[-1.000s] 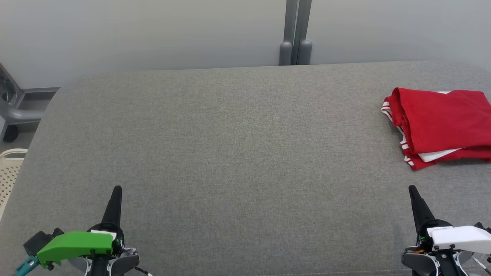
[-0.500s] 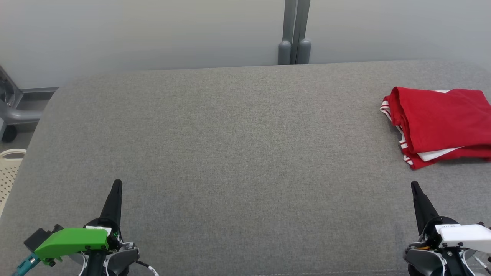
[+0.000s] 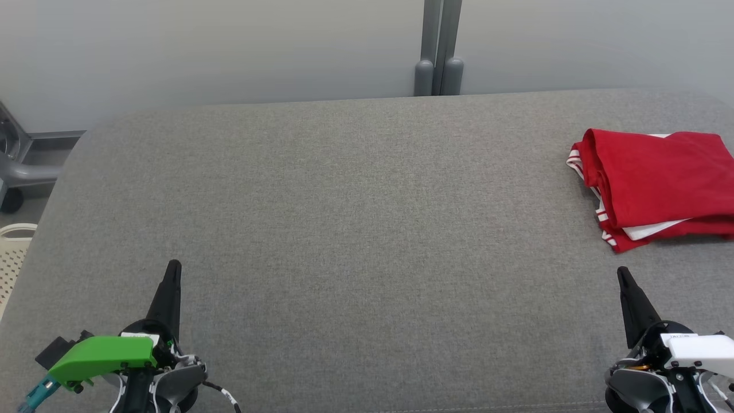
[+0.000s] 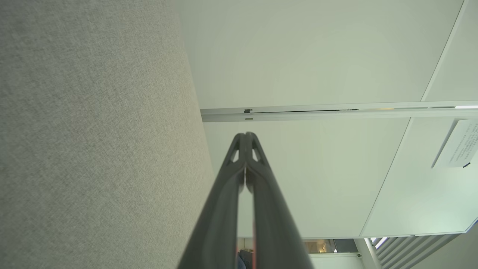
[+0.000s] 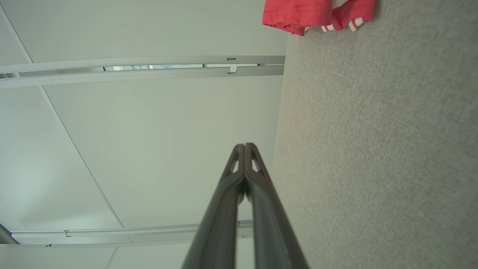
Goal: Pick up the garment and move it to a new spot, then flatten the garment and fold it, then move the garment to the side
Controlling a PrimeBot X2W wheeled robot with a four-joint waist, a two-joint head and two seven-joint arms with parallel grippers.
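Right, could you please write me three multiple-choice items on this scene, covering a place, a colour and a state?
1. Where on the grey table does the garment lie?
A. right side
B. centre
C. left side

2. What colour is the garment?
A. blue
B. red with white stripes
C. green

3. How are the left gripper and right gripper?
A. shut, empty
B. wide open
C. clamped on cloth

Answers: 1 A, it lies by the head view's right edge; 2 B, red cloth with white striped trim; 3 A, both wrist views show fingertips touching with nothing between.
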